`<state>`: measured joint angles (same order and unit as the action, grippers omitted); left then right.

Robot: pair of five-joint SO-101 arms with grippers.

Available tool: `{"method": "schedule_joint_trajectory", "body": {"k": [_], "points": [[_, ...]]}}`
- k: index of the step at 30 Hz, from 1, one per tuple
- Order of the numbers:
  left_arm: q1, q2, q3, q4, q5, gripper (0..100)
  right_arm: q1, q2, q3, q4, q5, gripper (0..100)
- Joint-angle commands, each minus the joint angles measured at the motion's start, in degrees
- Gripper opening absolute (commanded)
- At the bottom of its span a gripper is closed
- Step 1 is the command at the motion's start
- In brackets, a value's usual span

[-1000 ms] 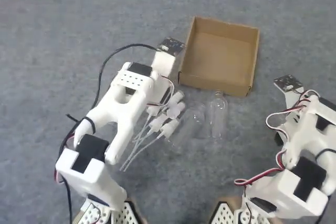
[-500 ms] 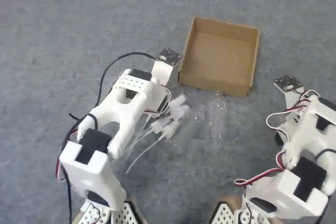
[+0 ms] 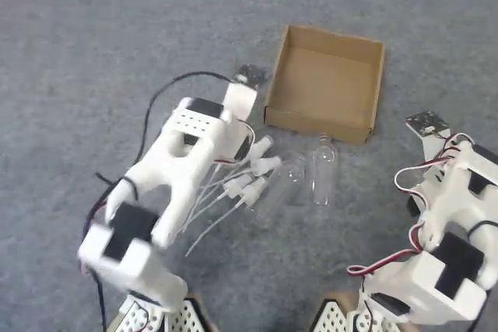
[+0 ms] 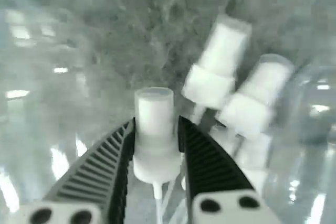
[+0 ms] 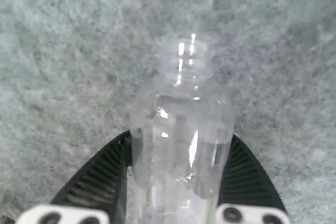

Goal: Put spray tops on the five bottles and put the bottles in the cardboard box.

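Left gripper (image 4: 155,128), jaws clamped on one spray top (image 4: 154,109) just beside the other tops (image 4: 220,66); right gripper (image 5: 180,148), closed round a clear bottle (image 5: 181,103) over the grey mat, neck outward; advisable to lift clear, then feed the tube straight into that neck

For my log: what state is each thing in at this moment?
cardboard box: open, empty.
left gripper: shut on a spray top.
right gripper: shut on a clear bottle, no top on it.
loose spray tops: lying on the table, not fitted.
two clear bottles: on the table, uncapped.
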<state>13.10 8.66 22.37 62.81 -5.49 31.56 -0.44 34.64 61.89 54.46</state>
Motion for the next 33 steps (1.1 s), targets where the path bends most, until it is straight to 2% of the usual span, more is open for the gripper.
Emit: {"method": "schedule_joint_trajectory", "body": {"k": [1, 6, 10, 16, 19, 23, 28, 33], "points": [[-0.79, -15.03, -1.98, 4.4, 1.67, 1, 0.4, -0.75, -0.79, -0.84, 0.53, 13.0], [-5.27, -26.81, -1.63, 6.86, 2.81, 1, 0.4, -0.84, -0.97, -0.92, 0.79, 13.4], [-8.18, -36.66, 3.74, 6.33, 4.48, 1, 0.13, -0.84, -0.97, -0.84, 0.44, 14.0], [-9.58, -49.41, 16.75, 4.22, 4.22, 1, -1.19, -0.84, -0.79, -0.22, 0.18, 29.2], [-10.81, -53.71, 21.05, 3.78, 4.13, 1, -1.27, -0.92, -1.14, -0.22, -3.08, 33.4], [-13.8, -57.05, 24.48, 1.49, 4.13, 1, -2.51, -2.42, -4.13, 1.71, -5.71, 33.3], [-14.15, -57.49, 29.05, -2.29, 4.13, 1, -3.82, -5.23, -13.54, 11.47, -6.51, 33.1], [-14.33, -57.76, 31.16, -3.87, 4.22, 1, -3.82, -2.86, -18.2, 13.23, -3.16, 23.5]]}}
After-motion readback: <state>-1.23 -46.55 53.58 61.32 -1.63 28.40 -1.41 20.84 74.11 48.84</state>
